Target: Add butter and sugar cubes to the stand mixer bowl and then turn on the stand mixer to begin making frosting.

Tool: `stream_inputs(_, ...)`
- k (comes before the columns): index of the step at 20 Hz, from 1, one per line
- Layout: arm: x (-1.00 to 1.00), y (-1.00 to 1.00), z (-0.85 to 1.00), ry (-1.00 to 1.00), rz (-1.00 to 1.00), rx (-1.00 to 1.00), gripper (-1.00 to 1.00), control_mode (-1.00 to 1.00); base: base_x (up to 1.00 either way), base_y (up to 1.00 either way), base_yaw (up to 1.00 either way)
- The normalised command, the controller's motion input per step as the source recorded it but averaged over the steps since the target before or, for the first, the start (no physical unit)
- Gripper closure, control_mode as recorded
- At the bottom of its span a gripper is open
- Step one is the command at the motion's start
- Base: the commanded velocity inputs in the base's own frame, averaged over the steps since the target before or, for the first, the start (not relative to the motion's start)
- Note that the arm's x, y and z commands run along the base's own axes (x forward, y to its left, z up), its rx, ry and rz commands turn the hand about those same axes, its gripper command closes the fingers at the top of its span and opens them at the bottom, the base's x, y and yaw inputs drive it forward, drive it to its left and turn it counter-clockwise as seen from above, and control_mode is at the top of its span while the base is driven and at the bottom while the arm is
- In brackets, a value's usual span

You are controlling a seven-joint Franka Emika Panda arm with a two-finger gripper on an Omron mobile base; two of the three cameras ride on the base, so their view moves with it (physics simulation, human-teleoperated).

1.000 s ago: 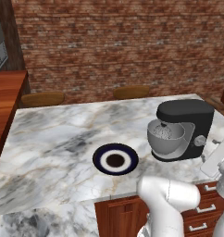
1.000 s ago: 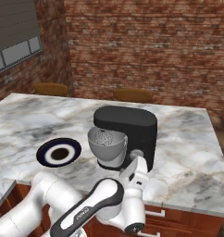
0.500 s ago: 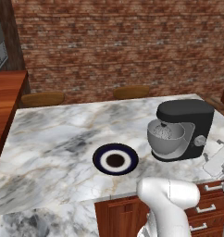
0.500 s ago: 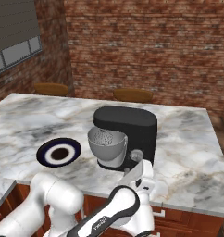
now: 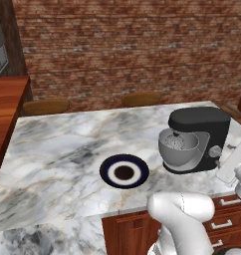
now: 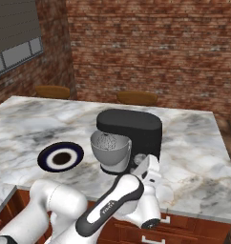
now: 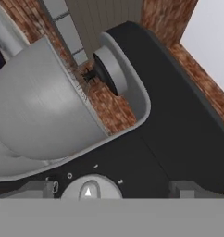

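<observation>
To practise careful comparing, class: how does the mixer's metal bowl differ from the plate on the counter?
The bowl is deep and plain grey metal; the plate is flat, dark blue with a white ring. The bowl sits under the black mixer head; the plate lies apart on the marble counter. Both are round.

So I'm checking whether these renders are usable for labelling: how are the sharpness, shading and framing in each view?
Left base view: evenly lit, soft shadow under the stand mixer, plate crisp. Right base view: equally sharp, the white arm crosses the foreground. Hand view: rolled sideways and very close, the stand mixer bowl shows smooth brushed shading, the silver knob cut by the bottom band.
</observation>
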Motion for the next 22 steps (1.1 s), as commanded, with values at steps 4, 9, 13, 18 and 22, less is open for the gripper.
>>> stream_inputs(4,0.11,0.00,-0.01,0.02,-0.08,0.00,-1.00,-1.00,0.00,0.00,0.00)
stream_inputs(9,0.08,0.01,-0.08,0.00,-0.09,0.00,-1.00,-1.00,0.00,0.00,0.00)
stream_inputs(13,0.11,0.16,-0.05,0.00,-0.09,0.00,-1.00,-1.00,0.00,0.00,0.00)
stream_inputs(18,0.04,0.21,0.00,0.00,-0.06,0.00,-1.00,-1.00,0.00,0.00,0.00)
stream_inputs(22,0.03,0.09,-0.03,0.00,-0.05,0.00,-1.00,-1.00,0.00,0.00,0.00)
